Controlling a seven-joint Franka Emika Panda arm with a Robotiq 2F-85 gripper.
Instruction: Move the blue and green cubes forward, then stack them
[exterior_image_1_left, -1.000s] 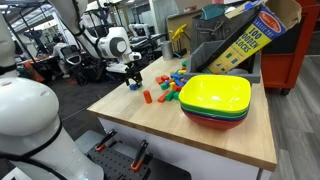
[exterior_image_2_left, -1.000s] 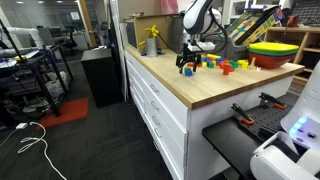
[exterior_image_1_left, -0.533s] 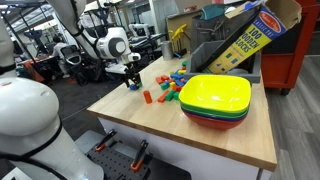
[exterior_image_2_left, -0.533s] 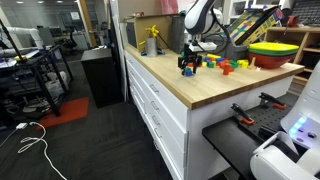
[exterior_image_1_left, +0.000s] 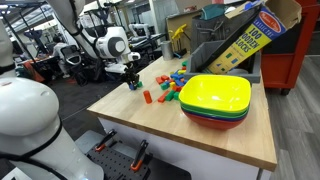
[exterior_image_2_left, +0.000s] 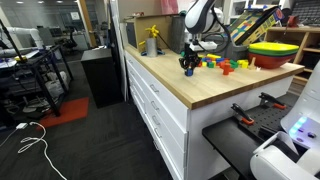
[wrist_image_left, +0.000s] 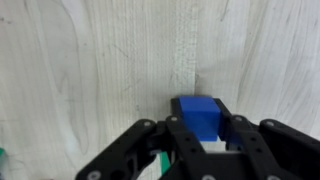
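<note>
A cube (wrist_image_left: 198, 112) sits on the table (wrist_image_left: 90, 60), right between the fingers of my gripper (wrist_image_left: 203, 138). In both exterior views I stand low over one end of the tabletop, and a scatter of small blocks (exterior_image_1_left: 170, 86) lies between me and a stack of bowls (exterior_image_1_left: 215, 98) nearer the other end. A box (exterior_image_1_left: 243, 40) leans behind the bowls, in a grey bin on the table.

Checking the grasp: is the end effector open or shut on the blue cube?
Shut: the end effector touches both sides of the blue cube in the wrist view.
</note>
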